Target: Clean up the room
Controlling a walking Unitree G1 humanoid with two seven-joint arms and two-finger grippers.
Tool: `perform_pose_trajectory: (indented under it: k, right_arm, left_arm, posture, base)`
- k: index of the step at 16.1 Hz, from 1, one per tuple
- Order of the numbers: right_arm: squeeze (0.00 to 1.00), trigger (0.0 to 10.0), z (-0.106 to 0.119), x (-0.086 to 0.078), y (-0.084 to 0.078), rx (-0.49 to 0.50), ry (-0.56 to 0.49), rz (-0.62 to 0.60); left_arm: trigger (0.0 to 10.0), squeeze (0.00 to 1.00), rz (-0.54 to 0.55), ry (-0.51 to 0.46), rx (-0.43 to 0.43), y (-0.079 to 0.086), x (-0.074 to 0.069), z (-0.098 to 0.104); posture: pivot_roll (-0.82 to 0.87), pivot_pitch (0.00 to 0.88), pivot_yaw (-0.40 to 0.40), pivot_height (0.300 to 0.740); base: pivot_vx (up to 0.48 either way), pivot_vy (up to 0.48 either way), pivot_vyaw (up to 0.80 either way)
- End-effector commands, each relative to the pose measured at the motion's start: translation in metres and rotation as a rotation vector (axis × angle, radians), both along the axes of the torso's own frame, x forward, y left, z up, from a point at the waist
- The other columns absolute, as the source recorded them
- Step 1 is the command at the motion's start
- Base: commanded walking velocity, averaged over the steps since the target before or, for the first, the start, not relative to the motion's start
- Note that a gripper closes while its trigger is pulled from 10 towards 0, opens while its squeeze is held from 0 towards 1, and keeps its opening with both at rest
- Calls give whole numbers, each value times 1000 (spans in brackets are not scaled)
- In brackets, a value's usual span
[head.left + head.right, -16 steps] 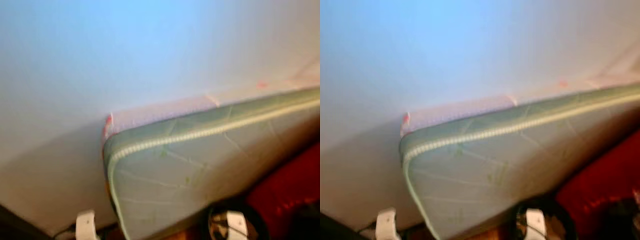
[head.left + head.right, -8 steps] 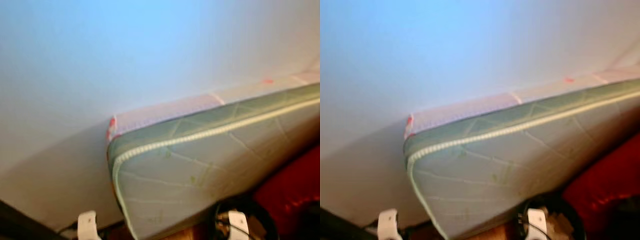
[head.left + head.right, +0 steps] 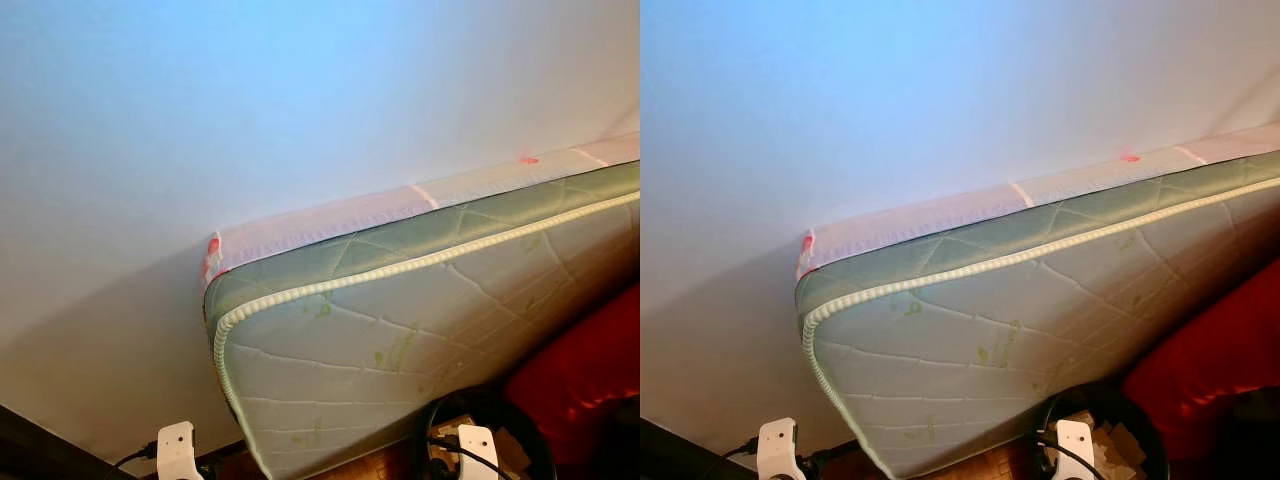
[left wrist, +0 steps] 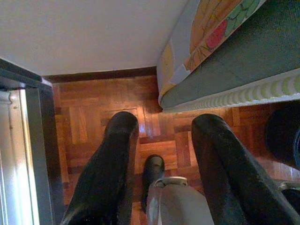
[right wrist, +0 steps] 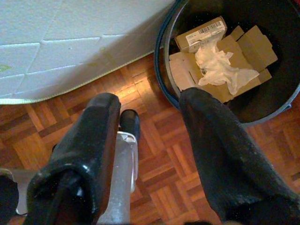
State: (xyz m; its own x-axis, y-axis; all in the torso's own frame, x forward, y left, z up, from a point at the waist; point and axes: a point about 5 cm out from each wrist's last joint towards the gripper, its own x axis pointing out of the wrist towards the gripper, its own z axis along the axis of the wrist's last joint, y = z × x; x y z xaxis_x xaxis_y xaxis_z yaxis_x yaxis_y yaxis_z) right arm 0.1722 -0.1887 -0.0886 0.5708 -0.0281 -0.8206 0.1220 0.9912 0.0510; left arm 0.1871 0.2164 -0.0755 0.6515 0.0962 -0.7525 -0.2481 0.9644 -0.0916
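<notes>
Left claw [image 4: 161,140] and right claw [image 5: 147,124]: fingers spread, empty, above parquet floor [image 5: 159,154]. Beside upright mattress [image 3: 400,350]: black bin [image 5: 276,105], rim cut off, holding cardboard scraps [image 5: 220,56].

White wall [image 3: 250,90], leaning mattress [image 3: 420,330], parquet floor [image 5: 154,154]

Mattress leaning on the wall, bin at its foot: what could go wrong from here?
The mattress stands on edge, tilted against the wall; a bump might tip it.

The black bin, holding cardboard and crumpled paper, sits close below the open right tool; a step forward could knock it over.

The open left tool hangs near a metal frame.
</notes>
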Motion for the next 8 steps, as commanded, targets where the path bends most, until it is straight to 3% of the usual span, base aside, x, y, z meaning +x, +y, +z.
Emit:
perform_pose_trajectory:
  k: [1, 6, 8]
  right_arm:
    - [0, 10000, 5, 6, -22, -16, 26, -38]
    - [0, 10000, 5, 5, -21, -15, 26, -41]
    - [0, 10000, 5, 5, -21, -15, 28, -43]
  left_arm:
    - [10000, 0, -35, 133, 98, 27, -35, -10]
    - [10000, 0, -36, 131, 94, 24, -35, -11]
    - [10000, 0, -31, 142, 94, 26, -42, -13]
  posture:
    - [36, 0, 3, 740]
    - [35, 0, 5, 740]
    - [36, 0, 4, 740]
  base:
    - [0, 0, 0]
    - [0, 0, 0]
    - [0, 0, 0]
